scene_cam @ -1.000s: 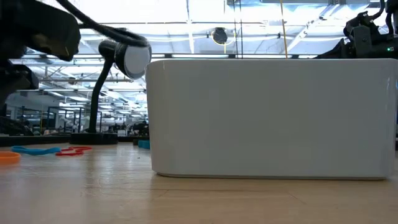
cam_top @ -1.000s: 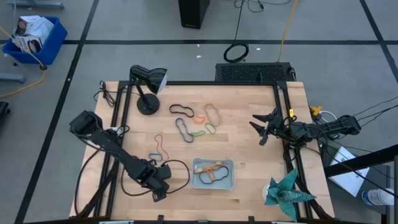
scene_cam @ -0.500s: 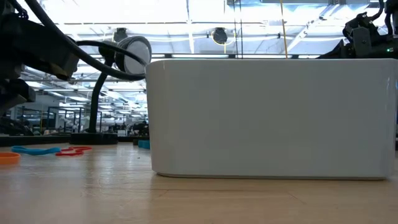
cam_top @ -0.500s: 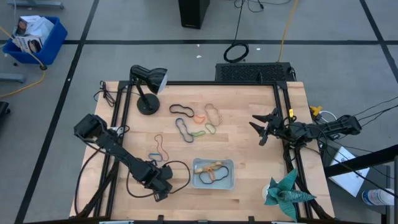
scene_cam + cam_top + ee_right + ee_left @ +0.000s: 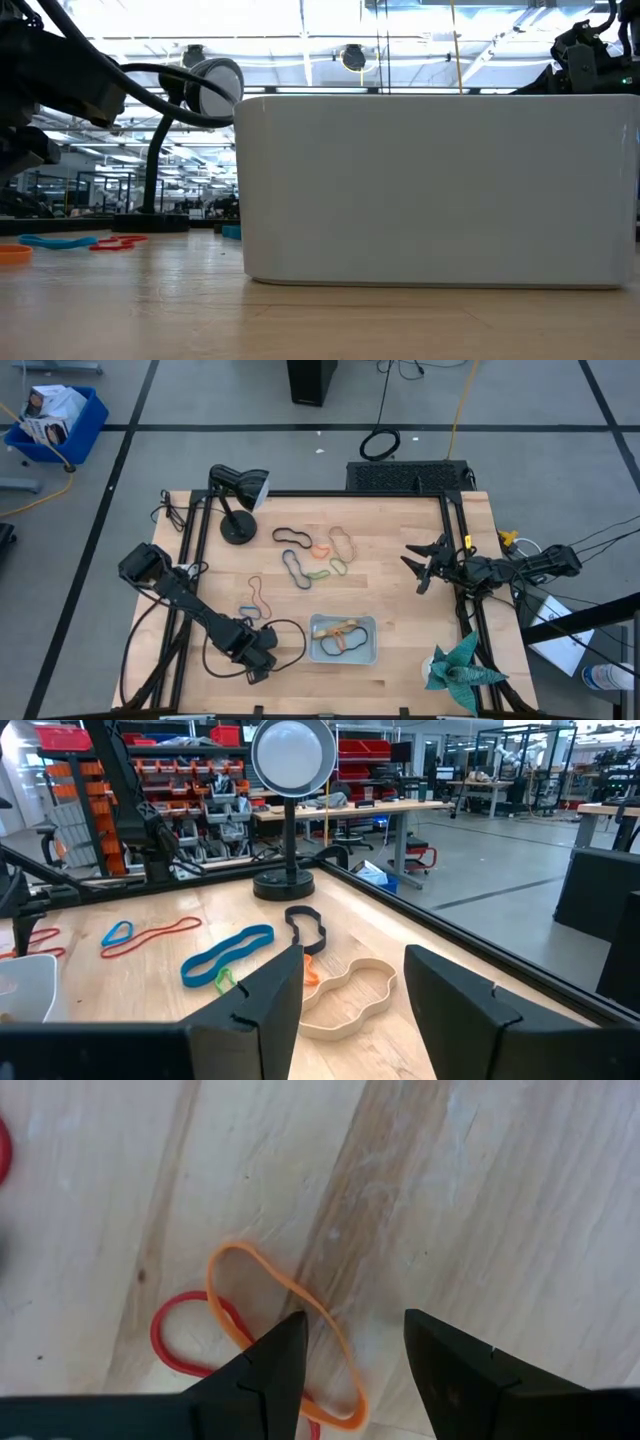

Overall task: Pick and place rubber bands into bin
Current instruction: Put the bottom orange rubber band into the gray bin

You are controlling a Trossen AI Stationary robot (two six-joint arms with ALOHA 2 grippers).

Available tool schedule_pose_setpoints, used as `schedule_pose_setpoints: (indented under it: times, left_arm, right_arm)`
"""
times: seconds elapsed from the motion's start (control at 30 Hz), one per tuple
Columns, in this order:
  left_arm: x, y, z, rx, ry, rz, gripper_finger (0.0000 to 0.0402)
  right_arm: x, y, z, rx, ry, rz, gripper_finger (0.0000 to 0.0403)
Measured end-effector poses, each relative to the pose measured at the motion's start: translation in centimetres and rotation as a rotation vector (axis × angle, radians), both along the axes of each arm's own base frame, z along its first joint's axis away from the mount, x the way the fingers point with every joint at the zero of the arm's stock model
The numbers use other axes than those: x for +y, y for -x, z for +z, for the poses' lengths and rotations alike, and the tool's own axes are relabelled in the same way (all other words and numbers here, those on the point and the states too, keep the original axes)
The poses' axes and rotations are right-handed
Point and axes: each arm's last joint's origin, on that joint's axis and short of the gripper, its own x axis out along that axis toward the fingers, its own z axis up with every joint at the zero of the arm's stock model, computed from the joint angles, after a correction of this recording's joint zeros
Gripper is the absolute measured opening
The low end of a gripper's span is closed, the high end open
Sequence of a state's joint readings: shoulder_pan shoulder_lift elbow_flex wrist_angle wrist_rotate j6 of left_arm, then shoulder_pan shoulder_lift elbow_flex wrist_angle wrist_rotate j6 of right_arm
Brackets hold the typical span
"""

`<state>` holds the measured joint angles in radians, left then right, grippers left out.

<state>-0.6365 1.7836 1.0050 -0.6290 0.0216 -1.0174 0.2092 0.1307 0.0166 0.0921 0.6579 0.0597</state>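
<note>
Several rubber bands lie flat on the wooden table: black [image 5: 292, 537], orange [image 5: 320, 548], tan [image 5: 342, 541], dark blue [image 5: 295, 568], green [image 5: 326, 572], red [image 5: 255, 591] and light blue [image 5: 248, 610]. The shallow pale bin [image 5: 370, 652] stands near the front edge with a few bands inside. My left gripper [image 5: 258, 652] is open, left of the bin, low over an orange band [image 5: 285, 1330] and a red band [image 5: 190, 1335] without touching them. My right gripper [image 5: 420, 566] is open and empty over the table's right part.
A black desk lamp [image 5: 236, 500] stands at the far left. A black cable [image 5: 285, 625] loops above the table between my left gripper and the bin. A teal-leaved potted plant [image 5: 458, 666] sits at the front right corner. The bin's wall [image 5: 440, 190] fills the low view.
My left arm has moved down a little and then kept still. The bands and the bin lie as before.
</note>
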Motion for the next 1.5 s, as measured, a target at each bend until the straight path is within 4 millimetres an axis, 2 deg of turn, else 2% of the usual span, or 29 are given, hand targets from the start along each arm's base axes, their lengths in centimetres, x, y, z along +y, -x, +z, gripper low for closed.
schedule_pose_setpoints:
  times: [0.33, 0.77, 0.97, 1.13, 1.27, 1.37, 1.5]
  left_arm:
    - [0.0, 0.0, -0.1, 0.000, -0.009, -0.022, 0.0172]
    - [0.3, 0.2, -0.1, 0.008, -0.052, -0.048, 0.0011]
    - [0.3, 0.2, -0.1, 0.003, -0.051, -0.074, 0.0006]
    - [0.7, 0.4, 1.2, -0.016, -0.016, -0.061, 0.0006]
    - [1.1, 0.5, 4.1, -0.134, 0.038, -0.071, 0.0004]
    - [1.4, 0.1, 6.1, -0.277, 0.055, -0.123, 0.0005]
    - [2.1, -1.0, 9.2, -0.563, 0.037, -0.187, 0.0005]
  right_arm:
    - [0.0, 0.0, 0.0, 0.000, 0.000, 0.000, 0.0169]
    - [0.0, 0.0, 0.0, 0.000, 0.000, 0.000, 0.0169]
    - [0.0, 0.0, 0.0, 0.000, 0.000, 0.000, 0.0169]
    - [0.0, 0.0, 0.0, 0.000, 0.000, 0.000, 0.0169]
    - [0.0, 0.0, 0.0, 0.000, 0.000, 0.000, 0.0169]
    - [0.0, 0.0, 0.0, 0.000, 0.000, 0.000, 0.0169]
    - [0.0, 0.0, 0.0, 0.000, 0.000, 0.000, 0.0169]
